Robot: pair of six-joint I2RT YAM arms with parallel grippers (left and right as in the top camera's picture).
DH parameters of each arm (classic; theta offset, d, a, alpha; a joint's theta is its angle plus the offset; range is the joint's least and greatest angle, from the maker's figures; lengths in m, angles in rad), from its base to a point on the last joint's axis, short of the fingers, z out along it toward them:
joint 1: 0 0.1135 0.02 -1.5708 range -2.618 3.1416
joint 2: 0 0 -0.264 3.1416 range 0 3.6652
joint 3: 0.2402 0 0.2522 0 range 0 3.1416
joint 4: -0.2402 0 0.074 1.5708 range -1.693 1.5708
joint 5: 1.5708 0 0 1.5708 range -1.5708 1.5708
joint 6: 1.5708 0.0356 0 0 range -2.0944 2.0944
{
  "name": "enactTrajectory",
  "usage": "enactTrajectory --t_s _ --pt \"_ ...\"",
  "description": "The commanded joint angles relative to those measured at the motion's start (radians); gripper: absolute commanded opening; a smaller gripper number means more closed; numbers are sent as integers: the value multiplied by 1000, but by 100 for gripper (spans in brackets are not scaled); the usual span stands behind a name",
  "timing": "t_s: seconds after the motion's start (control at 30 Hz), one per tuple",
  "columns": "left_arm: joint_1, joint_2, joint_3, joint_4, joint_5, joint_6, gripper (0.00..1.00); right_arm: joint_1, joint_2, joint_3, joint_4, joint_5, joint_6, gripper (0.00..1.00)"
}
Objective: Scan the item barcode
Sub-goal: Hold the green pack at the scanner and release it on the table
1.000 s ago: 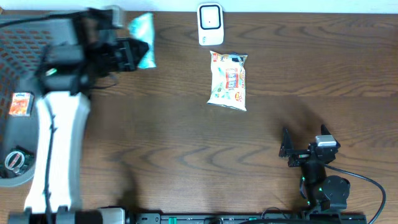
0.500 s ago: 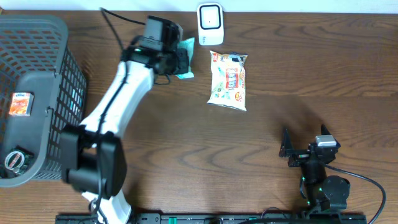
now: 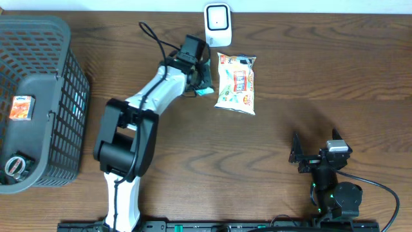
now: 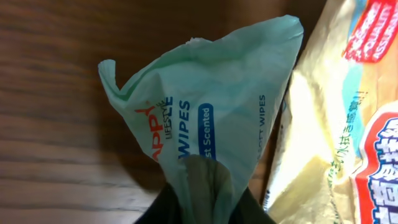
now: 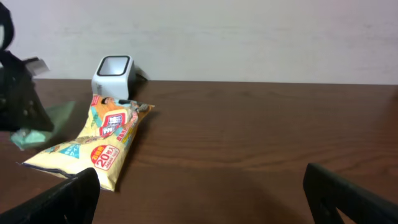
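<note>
Wipes pack [image 4: 211, 118] pinched in the left gripper [image 4: 202, 199], upper centre of the overhead view.
The left gripper clenches one gathered end of the pale green pack, which fans out beyond the fingertips, right beside the yellow snack bag [image 3: 237, 84] and just below-left of the white scanner [image 3: 217, 24]. The right gripper [image 3: 297, 149] rests spread and empty at lower right.

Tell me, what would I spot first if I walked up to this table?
Probably the white left arm stretched across the table, its left fingers pinching a green wipes pack near the far edge. The pack sits right beside a bright yellow snack bag, just below the little white scanner. On the left edge stands a big grey basket.
</note>
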Motion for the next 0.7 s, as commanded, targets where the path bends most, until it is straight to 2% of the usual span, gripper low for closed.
enactTrajectory --t_s 0.0,0.1,0.17,0.27,0.3,0.43,0.67 --pt "-14 7 3 12 -18 -16 21 8 -5 -1 -4 1 -8 99" --pt "-16 6 3 18 -18 -16 24 8 -5 -1 -4 1 -8 99" --pt "-15 4 4 20 -18 -13 30 8 -5 -1 -4 1 -8 99" --pt "-8 -19 10 21 -18 10 47 8 -5 -1 -4 1 -8 99" --pt "-2 -49 15 20 -18 14 57 8 -5 -1 -4 1 -8 99" --pt "17 -151 15 17 -18 14 63 8 -5 -1 -4 1 -8 99" --pt "84 -402 15 -22 -28 73 63 8 -5 -1 -4 1 -8 99"
